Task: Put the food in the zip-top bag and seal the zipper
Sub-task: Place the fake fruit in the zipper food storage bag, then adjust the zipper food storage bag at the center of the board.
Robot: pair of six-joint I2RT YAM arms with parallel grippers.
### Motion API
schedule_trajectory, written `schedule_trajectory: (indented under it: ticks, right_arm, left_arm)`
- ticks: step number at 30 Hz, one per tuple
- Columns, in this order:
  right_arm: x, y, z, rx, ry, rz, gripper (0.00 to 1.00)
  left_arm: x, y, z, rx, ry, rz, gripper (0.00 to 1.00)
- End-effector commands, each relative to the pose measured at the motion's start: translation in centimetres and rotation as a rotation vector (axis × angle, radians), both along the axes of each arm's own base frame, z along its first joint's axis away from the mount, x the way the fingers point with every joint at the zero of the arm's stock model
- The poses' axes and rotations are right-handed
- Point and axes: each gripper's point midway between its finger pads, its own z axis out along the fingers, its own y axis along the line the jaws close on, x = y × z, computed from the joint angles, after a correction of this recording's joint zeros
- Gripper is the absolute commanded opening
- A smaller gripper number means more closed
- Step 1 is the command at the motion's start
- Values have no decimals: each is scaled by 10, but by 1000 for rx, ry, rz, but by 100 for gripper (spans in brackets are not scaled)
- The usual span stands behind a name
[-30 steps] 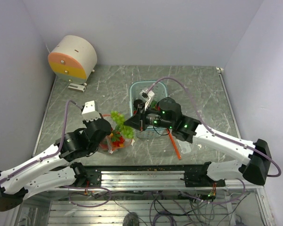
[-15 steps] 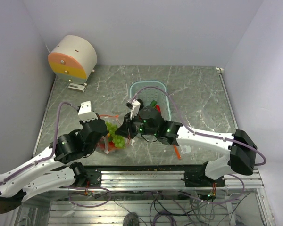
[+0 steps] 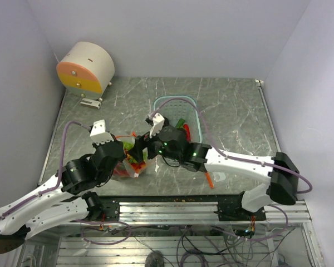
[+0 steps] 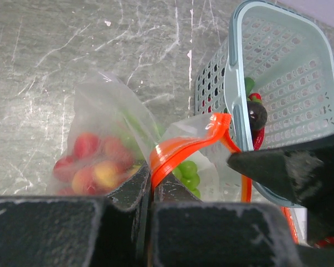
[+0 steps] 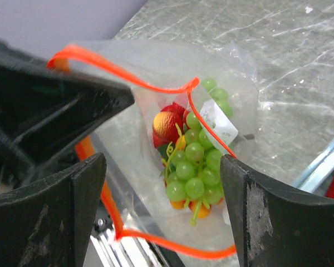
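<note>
Now you reach in from both sides to the bag (image 3: pixel 124 167), left of centre, top view.
Your left claw (image 4: pixel 150 189) pinches the zipper (image 4: pixel 181 146); your right claw (image 5: pixel 162 167) hangs spread above the food (image 5: pixel 196 161) inside.

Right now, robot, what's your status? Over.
Left end effector shut on zipper, holding zip-top bag open. Right end effector open above bag mouth. Green grapes inside. More food in basket.
</note>
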Motion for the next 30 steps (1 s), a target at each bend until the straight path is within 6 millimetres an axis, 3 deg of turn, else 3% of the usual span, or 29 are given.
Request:
schedule_trajectory:
  ticks: [1,7,16,24,30]
  right_arm:
    - [-15,-25,29,10,-103,45,82]
    - [-63,-33,44,17,-170,328,76]
    - [-93,-9,20,-10,-138,542,67]
    - [-84,18,-4,-20,-36,430,61]
    - [-73,26,-2,34,4,338,61]
  left_arm:
    - [1,4,10,-15,-24,18,7]
    - [2,8,23,-9,-41,25,7]
    - [0,-1,35,-13,-49,-38,7]
    - [4,-7,36,-6,-58,-45,7]
    - [6,-12,32,-3,-54,-52,7]
